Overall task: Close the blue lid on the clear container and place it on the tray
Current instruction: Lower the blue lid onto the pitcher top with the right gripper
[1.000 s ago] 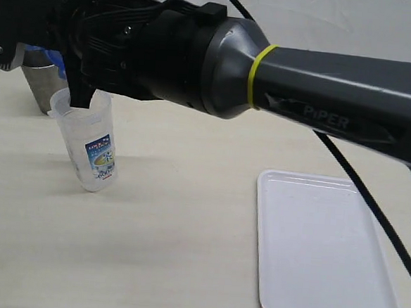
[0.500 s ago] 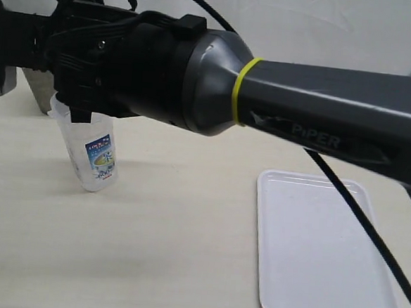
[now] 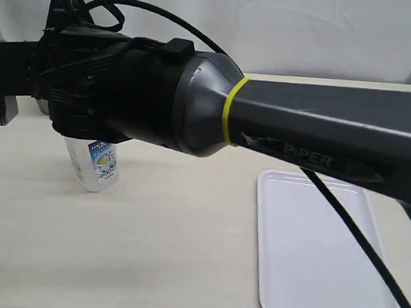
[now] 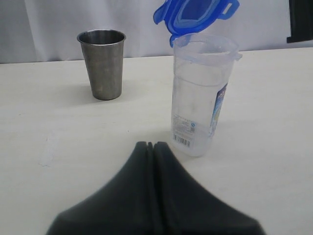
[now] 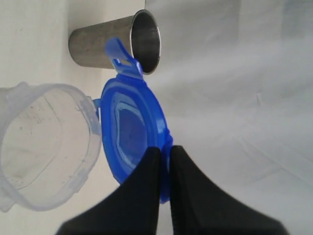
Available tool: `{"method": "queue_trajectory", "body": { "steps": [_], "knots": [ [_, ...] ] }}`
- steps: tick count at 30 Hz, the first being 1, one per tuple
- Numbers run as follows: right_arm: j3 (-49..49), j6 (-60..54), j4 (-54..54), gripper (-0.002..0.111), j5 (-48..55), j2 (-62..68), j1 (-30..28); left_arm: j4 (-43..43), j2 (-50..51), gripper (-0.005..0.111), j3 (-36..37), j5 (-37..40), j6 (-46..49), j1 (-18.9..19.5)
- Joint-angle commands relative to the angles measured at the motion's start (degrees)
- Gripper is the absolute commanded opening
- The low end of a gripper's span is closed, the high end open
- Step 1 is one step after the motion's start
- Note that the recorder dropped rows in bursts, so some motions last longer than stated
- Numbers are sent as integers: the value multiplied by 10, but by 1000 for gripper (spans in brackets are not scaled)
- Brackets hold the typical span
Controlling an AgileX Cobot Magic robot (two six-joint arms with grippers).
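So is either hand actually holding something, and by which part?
The right hand pinches the blue lid by its edge, beside the clear container's open mouth. The left hand is shut on nothing.

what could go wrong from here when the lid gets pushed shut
1. The right tool pinches only the edge of the blue lid, so the lid may slip out as it swings over.
2. The clear container stands tall and unheld, with the left tool shut and apart from it; pressing down could tip it.
3. The steel cup stands nearby and might get knocked.
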Motion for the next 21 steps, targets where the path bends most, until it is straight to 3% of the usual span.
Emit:
{"method": "queue_trajectory", "body": {
  "steps": [1,21],
  "knots": [
    [1,12,-19,4,-2,-3,3,-1,-2,0,1,-5,0,3],
    [19,5,30,4,60,-3,23,-1,-2,0,1,-5,0,3]
  ]
}}
